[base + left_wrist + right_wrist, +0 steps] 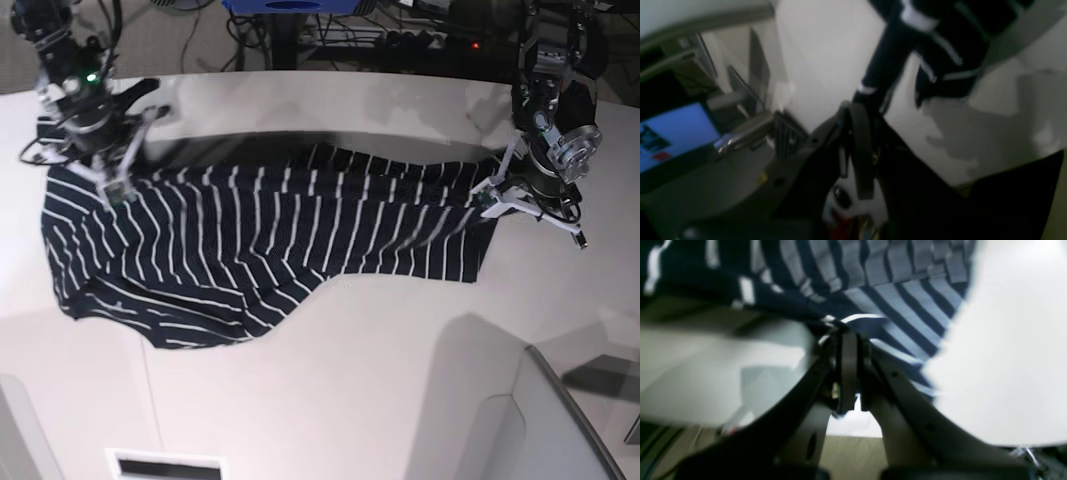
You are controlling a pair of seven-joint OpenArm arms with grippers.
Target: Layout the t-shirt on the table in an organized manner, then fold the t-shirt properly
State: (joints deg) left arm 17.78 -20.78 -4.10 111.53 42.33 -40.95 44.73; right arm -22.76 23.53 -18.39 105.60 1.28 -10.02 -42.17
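Base view, left to right: right gripper (112,190) is pinched shut on the striped t-shirt (260,245) at its left end. Shirt's long axis runs across the table (400,380). Left gripper (487,198) is clamped on the right end.

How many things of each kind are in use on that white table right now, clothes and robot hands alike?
T-shirts: 1, the t-shirt, dark with thin white stripes, stretched across the table.
End effectors: 2, the left end effector and the right end effector, each shut on an end of the cloth.
Total: 3
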